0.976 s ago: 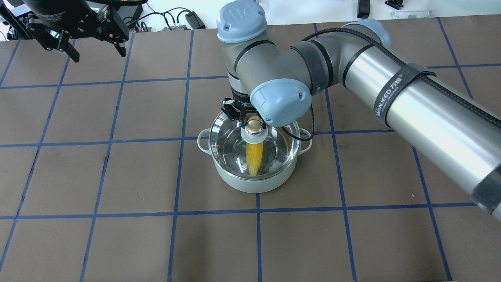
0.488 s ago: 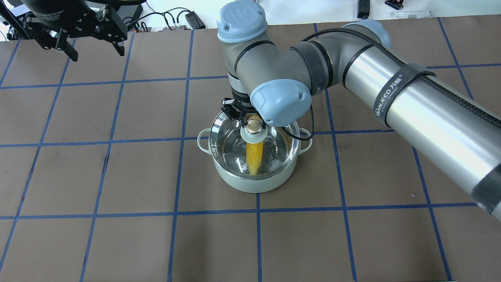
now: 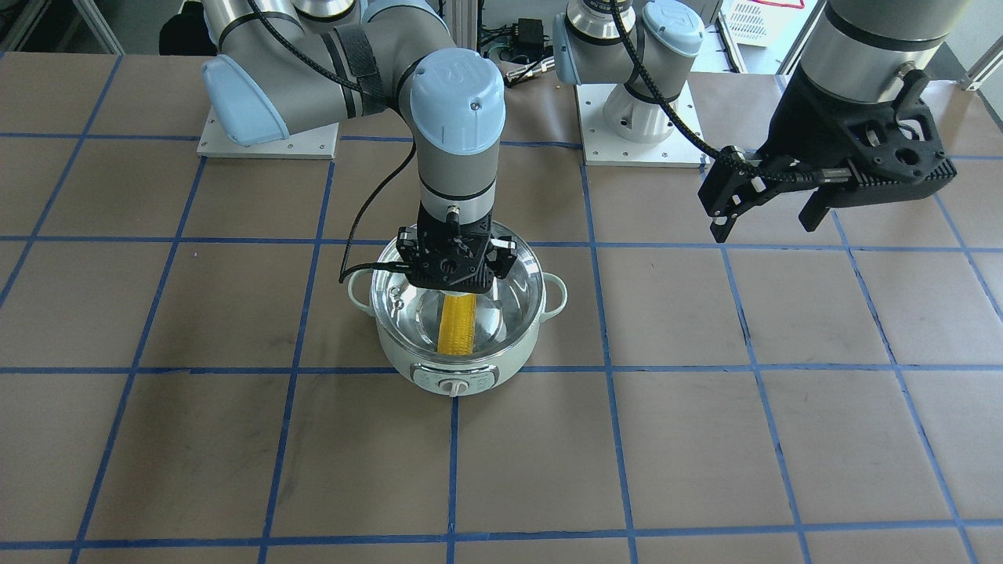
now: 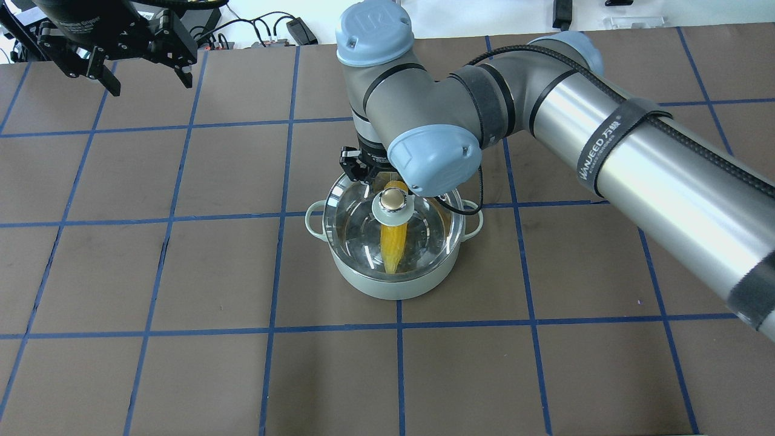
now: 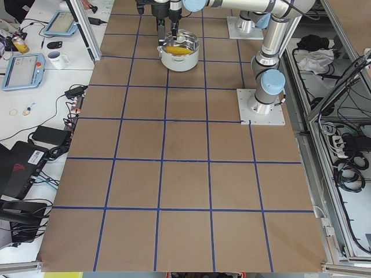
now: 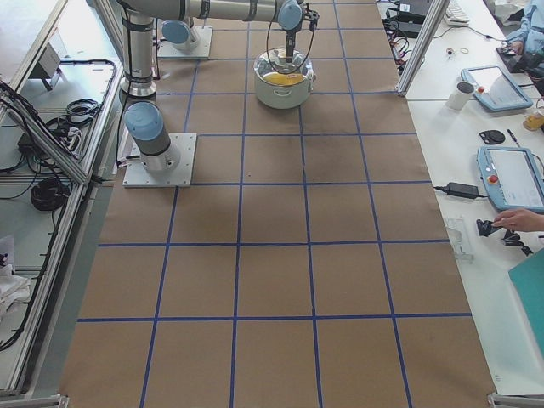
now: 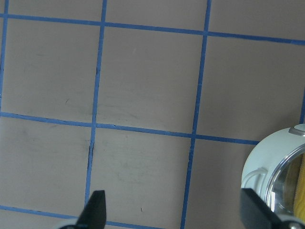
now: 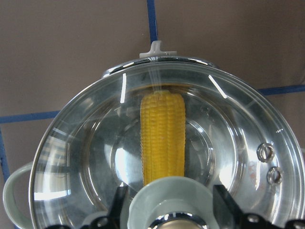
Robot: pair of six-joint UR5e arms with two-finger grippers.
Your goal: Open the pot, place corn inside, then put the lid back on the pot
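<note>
The pale green pot [image 4: 393,286] stands at the table's middle with its control dial [image 3: 452,386] facing the far side. The clear glass lid [image 4: 354,225] sits on it, its metal knob [image 4: 393,197] upright. The yellow corn [image 4: 392,247] lies inside under the glass and also shows in the front view [image 3: 458,325] and the right wrist view [image 8: 163,133]. My right gripper [image 3: 454,270] hovers just over the knob, open, with its fingers [image 8: 120,205] standing apart on either side of the lid's green disc. My left gripper [image 4: 148,80] hangs open and empty, high at the far left.
The brown mat with blue grid lines [image 4: 181,272] covers the table. Cables and small devices [image 4: 272,33] lie past its far edge. The right arm's long links [image 4: 605,145] stretch over the right half. The pot's edge [image 7: 259,157] shows in the left wrist view.
My right gripper has opened slightly wider over the lid's knob, leaving more of the knob showing. My left gripper has not moved. Pot, lid and corn have not moved.
</note>
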